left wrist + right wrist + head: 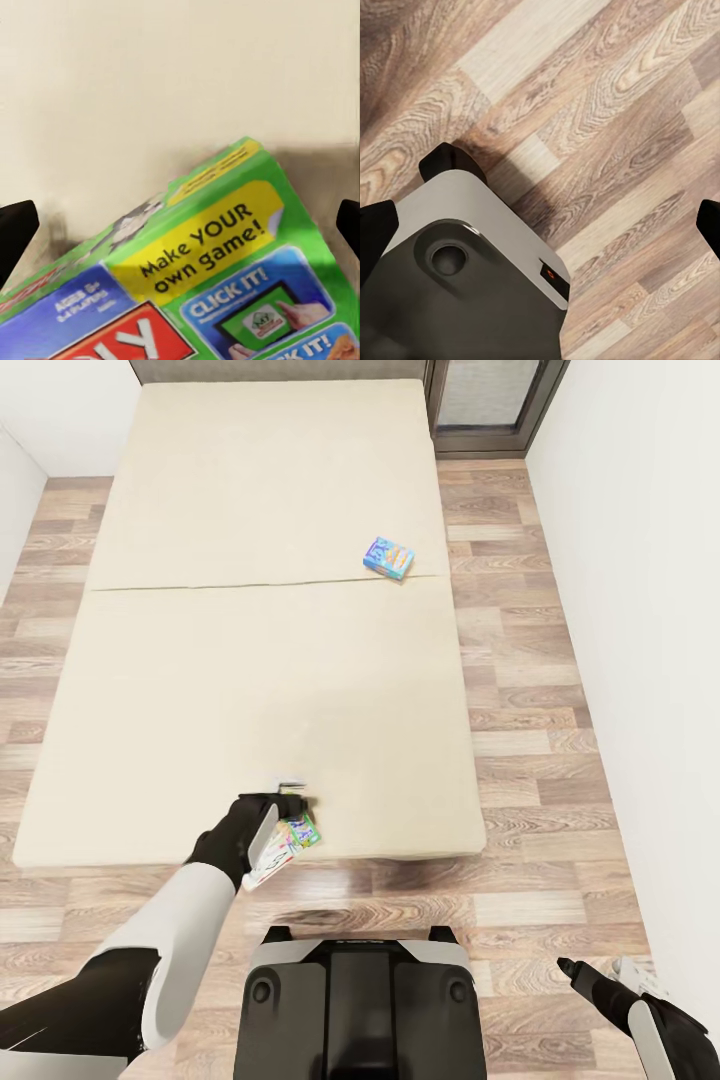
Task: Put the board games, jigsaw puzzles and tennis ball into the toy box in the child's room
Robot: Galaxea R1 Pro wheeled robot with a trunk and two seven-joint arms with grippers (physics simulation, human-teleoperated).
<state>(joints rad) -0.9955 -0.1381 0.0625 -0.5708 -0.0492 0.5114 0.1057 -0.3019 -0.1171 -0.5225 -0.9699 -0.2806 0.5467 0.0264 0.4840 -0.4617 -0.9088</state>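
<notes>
Beige bed (250,660) lay ahead. My left gripper (285,810) reached over its near edge, fingers spread wide around green board game (225,277), not clamped. Blue board game (389,557) rested farther up mattress, right side. My right gripper (575,968) hung over wood floor (607,112), fingers apart, empty.

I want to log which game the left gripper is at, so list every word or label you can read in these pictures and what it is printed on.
"Make YOUR own game!": yellow banner on the green board game box near the left gripper.
"CLICK IT!": blue panel on that box; a second one is cut off.
"AGES 8+": blue strip there; the line beneath is blurred.
"LY": end of a red logo, rest cut off.
Blue board game on the bed: print too small to read.
</notes>
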